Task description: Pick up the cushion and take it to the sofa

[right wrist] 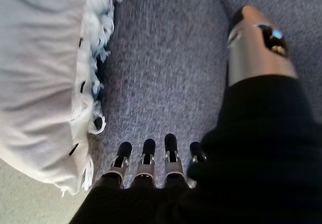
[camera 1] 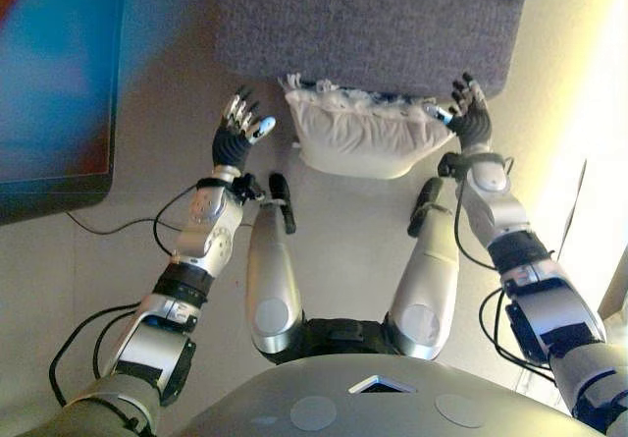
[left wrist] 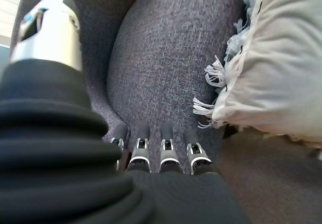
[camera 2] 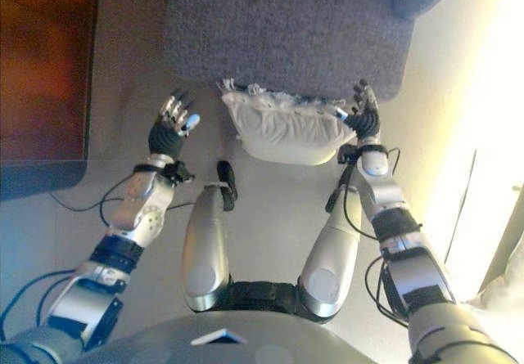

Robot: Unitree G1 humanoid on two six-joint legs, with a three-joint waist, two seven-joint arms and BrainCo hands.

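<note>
A white cushion with a fringed edge leans against the front of the grey sofa, its lower edge down at the floor. My left hand is open, fingers straight, to the left of the cushion and apart from it. My right hand is open at the cushion's right end, close beside it and holding nothing. The left wrist view shows my fingers pointing at the sofa's fabric with the cushion to one side. The right wrist view shows the same: fingers straight, with the cushion beside them.
A large dark flat panel stands on the floor at the left. A pale wall runs along the right side. Grey floor lies between me and the sofa.
</note>
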